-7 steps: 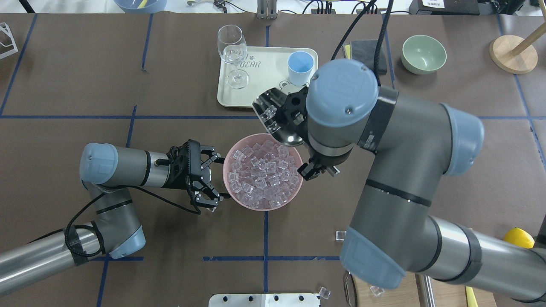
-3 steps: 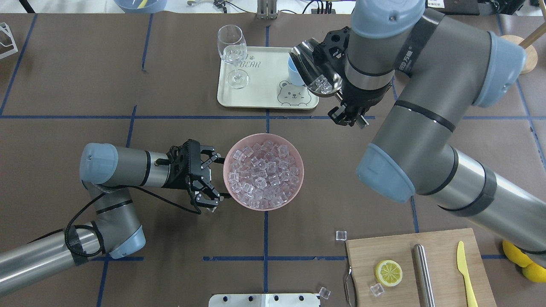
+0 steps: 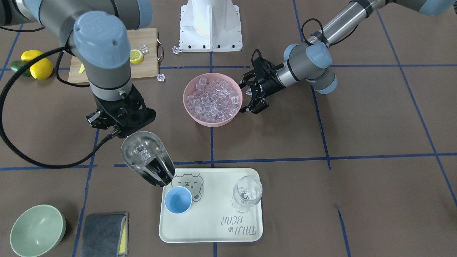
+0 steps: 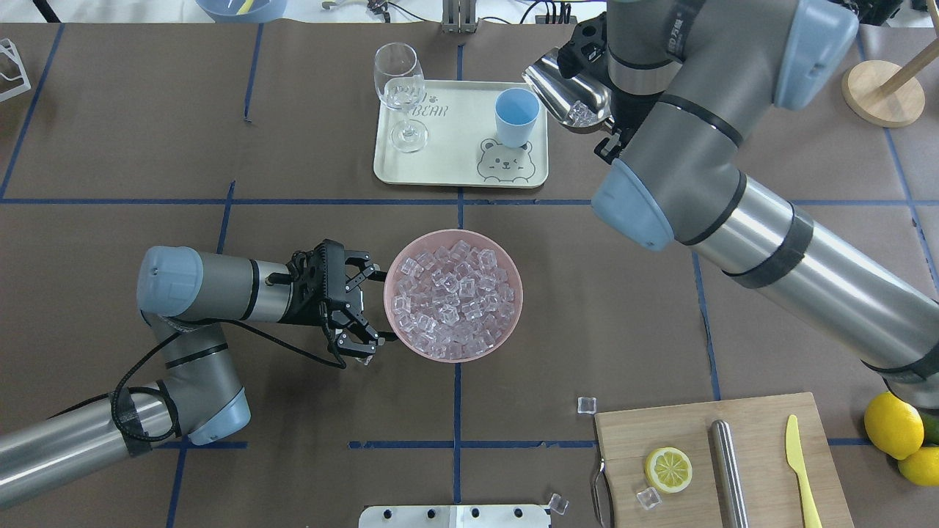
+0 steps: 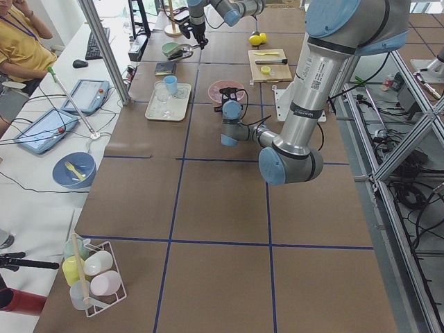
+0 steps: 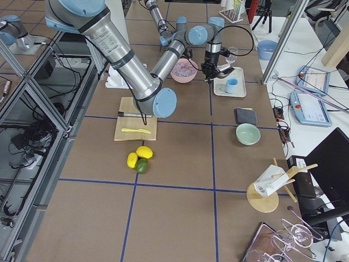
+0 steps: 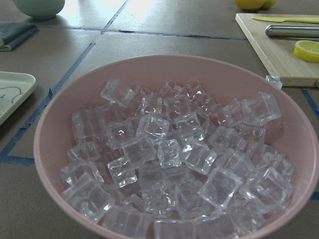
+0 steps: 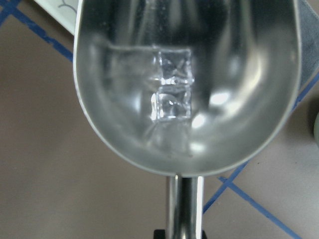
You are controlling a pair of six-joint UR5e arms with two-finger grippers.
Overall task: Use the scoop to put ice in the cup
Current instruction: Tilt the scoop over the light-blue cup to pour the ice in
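Stainless-steel scoop (image 3: 148, 162), shiny, with a deep rounded trough and a thin rod handle, hung in the air from the right tool (image 3: 120, 125), which was clamped on the handle. We saw the scoop tilted, its open mouth pointing down toward the small round light-blue plastic cup (image 3: 177, 200). The mouth's tip was just beside the cup's rim, over a corner of the cream rectangular plastic tray (image 3: 214, 232); we could not tell whether scoop and cup touched. Two clear glassy ice cubes (image 8: 172, 89) lay side by side in the trough.

The cup stood upright on the tray next to the bear drawing. A clear stemmed wine glass (image 3: 247, 192) stood upright on the same tray, apart from the cup.

The rest of the ice (image 3: 213, 99) was heaped in a round pink plastic bowl (image 3: 200, 120) at mid-table. The left tool (image 3: 247, 93) sat low just beside that bowl's rim, its fingers spread apart.

We noted a stray cube (image 4: 585, 404) on the brown table (image 4: 293, 147), near a wooden cutting board (image 4: 763, 455).
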